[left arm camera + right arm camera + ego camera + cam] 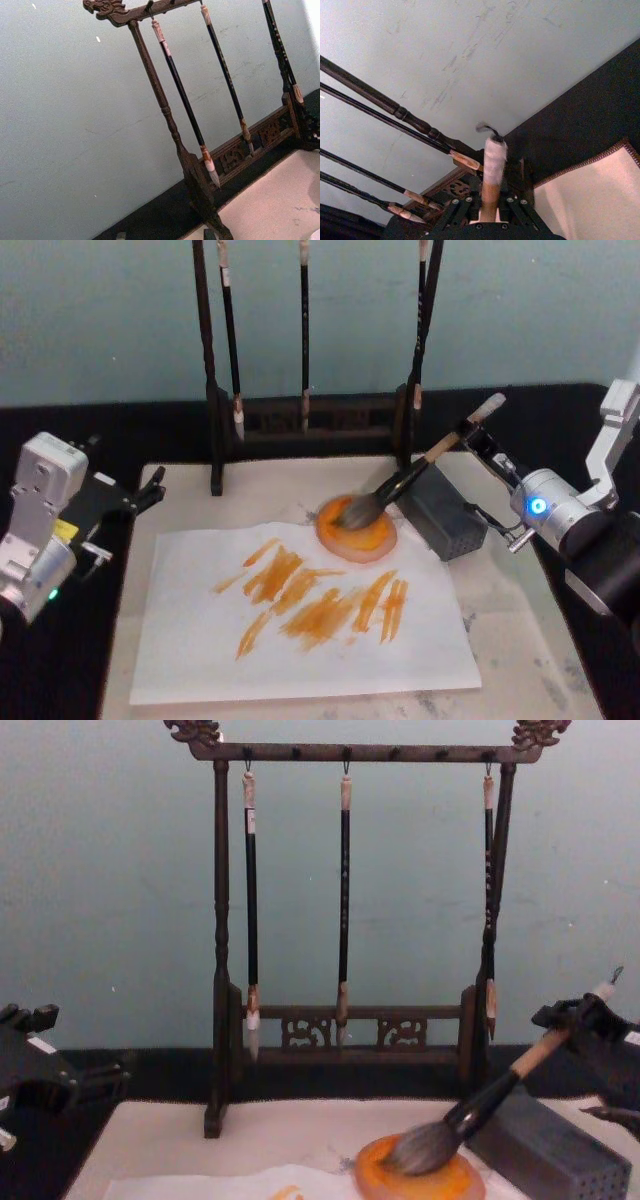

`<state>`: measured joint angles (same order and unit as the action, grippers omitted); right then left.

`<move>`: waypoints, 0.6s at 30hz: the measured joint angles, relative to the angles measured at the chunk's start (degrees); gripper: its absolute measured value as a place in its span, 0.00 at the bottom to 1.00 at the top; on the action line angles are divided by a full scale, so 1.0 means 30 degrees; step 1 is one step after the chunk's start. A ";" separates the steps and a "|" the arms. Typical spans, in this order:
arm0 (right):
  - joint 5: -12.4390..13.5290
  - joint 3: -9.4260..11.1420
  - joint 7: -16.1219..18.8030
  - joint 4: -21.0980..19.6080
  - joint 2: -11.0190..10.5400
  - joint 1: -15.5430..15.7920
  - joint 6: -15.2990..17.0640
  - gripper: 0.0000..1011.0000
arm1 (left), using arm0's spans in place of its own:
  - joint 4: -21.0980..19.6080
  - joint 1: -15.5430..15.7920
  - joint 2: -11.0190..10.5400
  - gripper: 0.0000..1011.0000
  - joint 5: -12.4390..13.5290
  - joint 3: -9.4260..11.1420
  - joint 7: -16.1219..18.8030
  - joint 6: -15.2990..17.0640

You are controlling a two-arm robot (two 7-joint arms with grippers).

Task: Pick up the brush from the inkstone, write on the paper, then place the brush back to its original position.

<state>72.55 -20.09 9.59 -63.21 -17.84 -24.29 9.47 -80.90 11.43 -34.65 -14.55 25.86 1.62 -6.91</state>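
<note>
Right gripper [478, 440] sat at the upper end of the brush [415, 476], fingers [460, 209] closed on the tan handle from either side. In the right wrist view the handle ran up between the two dark fingers, with the whitish wrapped end and its small loop standing clear beyond the fingertips. Whether the pads pressed firmly or only lightly met the wood could not be judged from that angle.

From the fingers the brush slanted down and away to the bushy grey tuft, which rested in the inkstone [357, 530], well below the grip. The chest view showed the tuft lying on the orange dish, black ferrule just above its rim. The grey perforated block [447, 514] lay under the handle, between the fingers and the inkstone.

The paper [300, 615] lay beyond the tuft from the fingers, its far edge touching the inkstone, orange strokes across its middle. It rested on the cream mat [520, 640].

Left gripper [150, 488] hovered off the mat's left edge, well apart from the brush, holding nothing; its fingers stood wide open.

Brush rack [350, 920] stood behind, three thin brushes hanging.
</note>
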 joint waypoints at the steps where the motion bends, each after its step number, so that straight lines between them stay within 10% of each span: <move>1: 0.0000 0.0007 -0.0004 -0.0001 0.0003 0.0003 0.0007 0.21 | 0.0000 0.0000 0.0000 0.99 0.0000 0.0000 0.0000 0.0000; 18: 0.0003 0.0034 -0.0026 -0.0024 0.0022 0.0022 0.0046 0.75 | -0.0001 -0.0001 0.0000 0.99 0.0000 -0.0001 0.0000 0.0000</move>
<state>72.56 -19.99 9.51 -63.28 -17.78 -24.22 9.61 -80.90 11.43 -34.65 -14.55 25.86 1.62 -6.91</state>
